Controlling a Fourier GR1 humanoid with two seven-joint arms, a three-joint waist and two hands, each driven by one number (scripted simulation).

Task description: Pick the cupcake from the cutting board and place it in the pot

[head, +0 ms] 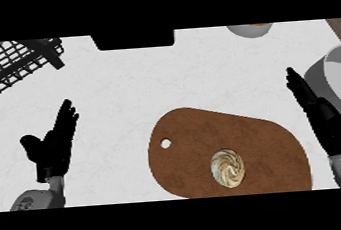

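A cupcake (228, 168) with swirled cream frosting sits on the brown wooden cutting board (204, 134), toward its near edge. The grey pot (335, 78) stands at the right edge, partly cut off. My right hand (323, 116) is open with straight fingers pointing away, between the board's right end and the pot, touching neither. My left hand (54, 142) is open at the lower left, fingers up, well left of the board.
A black wire rack (14, 65) fills the far left corner. A dark box-like object (132, 39) sits at the far middle edge. A small bowl (251, 29) shows at the far right. The counter (127, 90) is white.
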